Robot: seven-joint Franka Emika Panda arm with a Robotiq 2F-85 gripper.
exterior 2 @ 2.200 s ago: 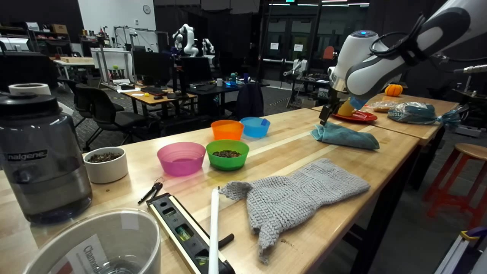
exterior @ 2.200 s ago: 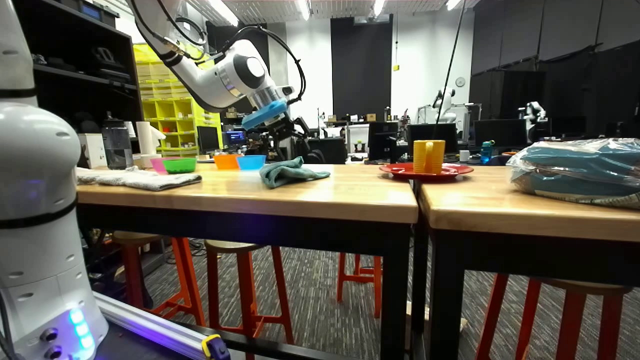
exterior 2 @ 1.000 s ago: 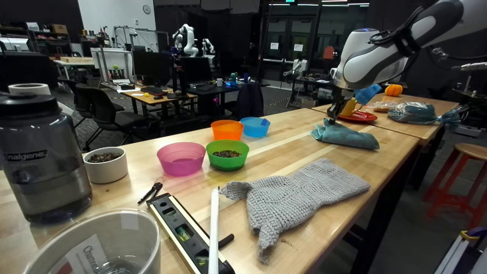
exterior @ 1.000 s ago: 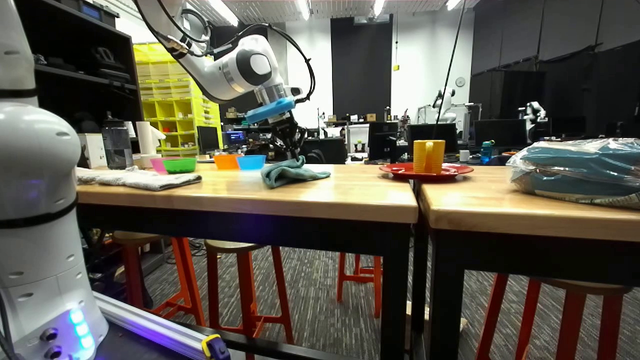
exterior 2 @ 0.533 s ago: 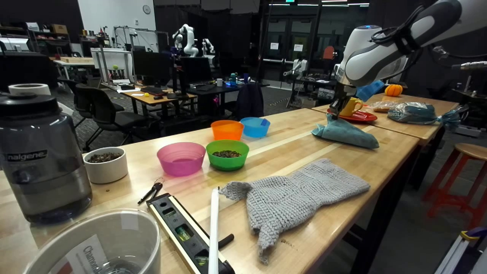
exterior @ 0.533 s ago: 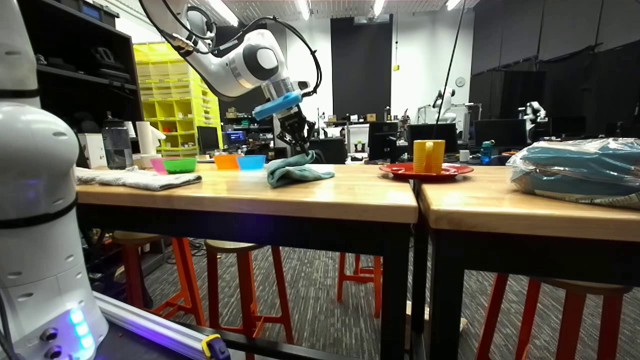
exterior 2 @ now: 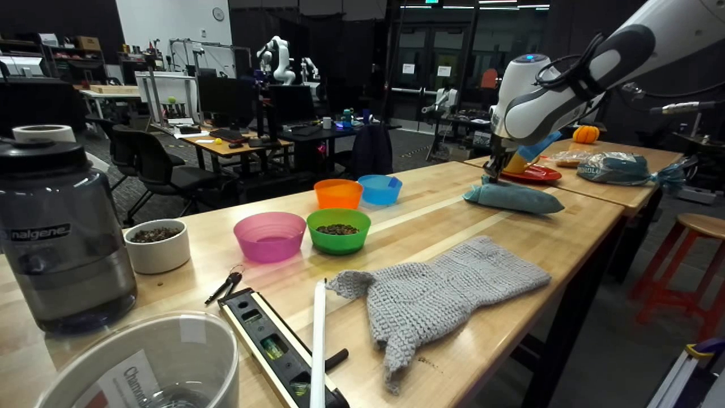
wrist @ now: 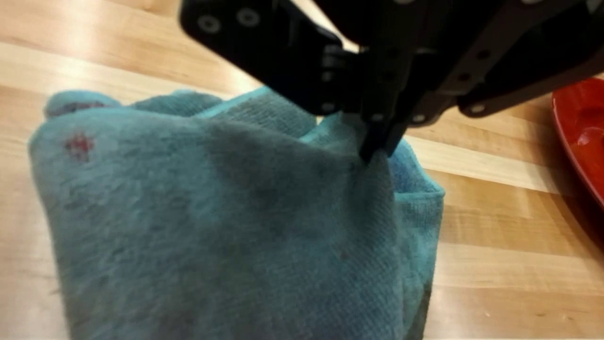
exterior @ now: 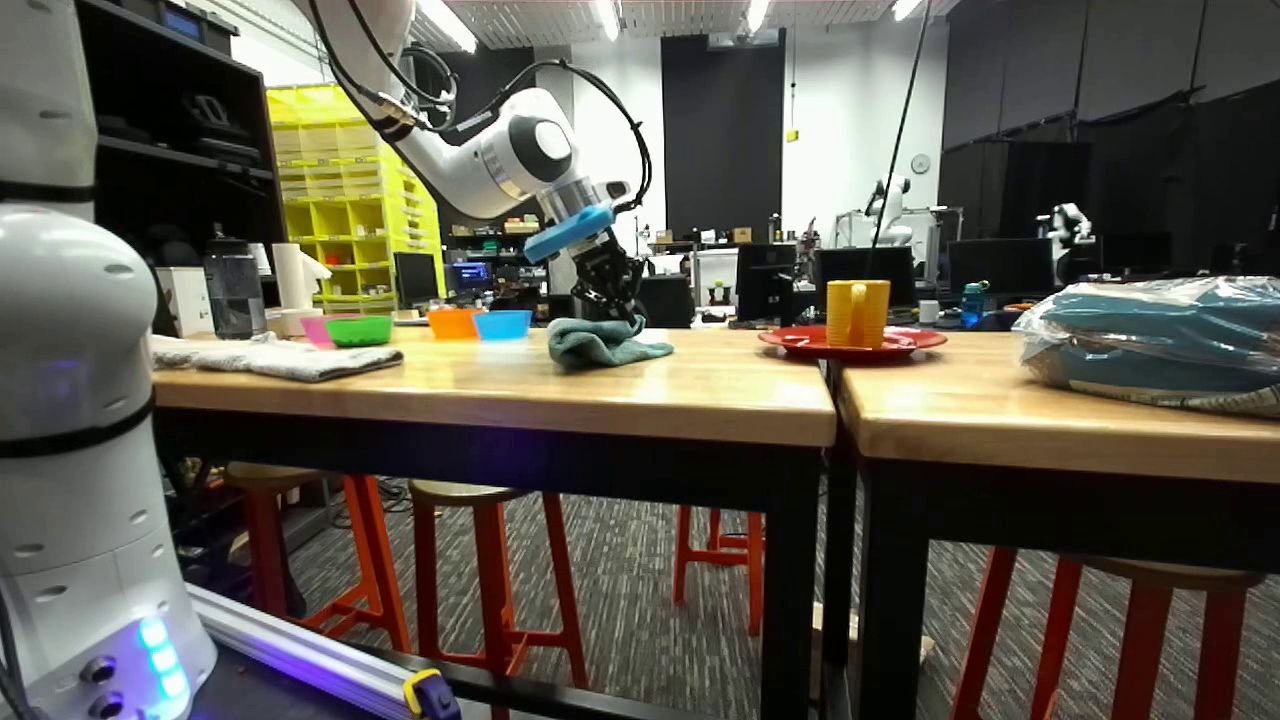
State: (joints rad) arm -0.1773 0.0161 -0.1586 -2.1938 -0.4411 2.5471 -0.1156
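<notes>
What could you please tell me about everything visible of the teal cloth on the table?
The teal cloth looks like soft, worn fabric with brighter edges, darker smudges and a small red mark near one rounded corner. It lies folded and rumpled on the wooden table, apart from the red plate. The gripper appears closed on a bunched fold of it; the cloth runs out of the wrist view at the bottom.

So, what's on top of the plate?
A yellow mug stands on the plate. The patch of plate under it and the mug's inside can't be seen.
</notes>
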